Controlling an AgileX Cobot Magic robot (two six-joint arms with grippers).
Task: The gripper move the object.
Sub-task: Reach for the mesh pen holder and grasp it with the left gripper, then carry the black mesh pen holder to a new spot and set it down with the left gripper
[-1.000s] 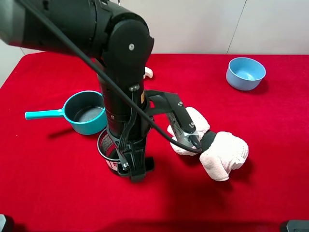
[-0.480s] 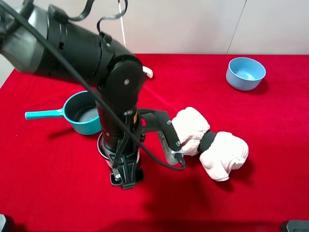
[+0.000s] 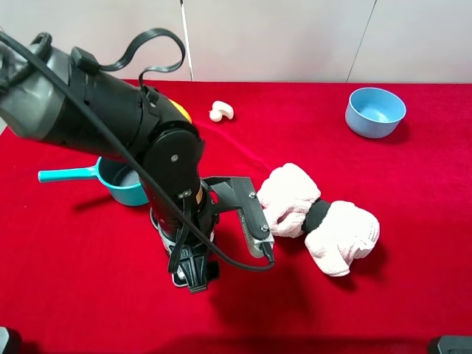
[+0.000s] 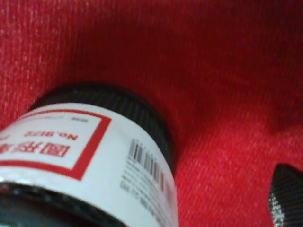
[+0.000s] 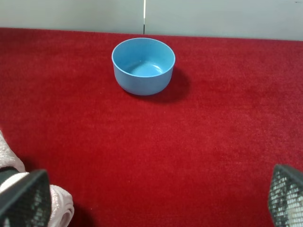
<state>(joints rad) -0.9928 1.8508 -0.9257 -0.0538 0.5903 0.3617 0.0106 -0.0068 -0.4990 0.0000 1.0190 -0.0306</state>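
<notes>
The left gripper [image 3: 193, 277] points down at the red cloth [image 3: 413, 280], its jaws released. The left wrist view shows only 1 finger [image 4: 287, 195], and it stands apart from the pen cup [image 4: 90, 156] with bare cloth between them. The other finger is out of sight. That view shows the cup very close: black mesh wall and a white label with a red frame and a barcode.

In the exterior high view the pen cup [image 3: 159, 224] stands upright on the cloth, mostly hidden under the arm's wrist. Only a slice of its rim shows, at 10 o'clock from the gripper's tips. The teal saucepan [image 3: 122, 181] sits just beside it at 11 o'clock, with its handle pointing to 9 o'clock.

At 3 o'clock from the cup lies a pale towel bundle [image 3: 318, 217], cinched in the middle by a black band. A small white piece [image 3: 221, 111] lies on the cloth at 12 o'clock, well apart. The light blue bowl [image 3: 375, 111] stands far off at 2 o'clock.

The right gripper [image 5: 154, 198] hangs above bare cloth with its 2 mesh-textured fingertips [image 5: 23, 197] spread wide and nothing between them. Its wrist view also takes in the bowl [image 5: 143, 66] and an edge of the towel bundle [image 5: 61, 205].
</notes>
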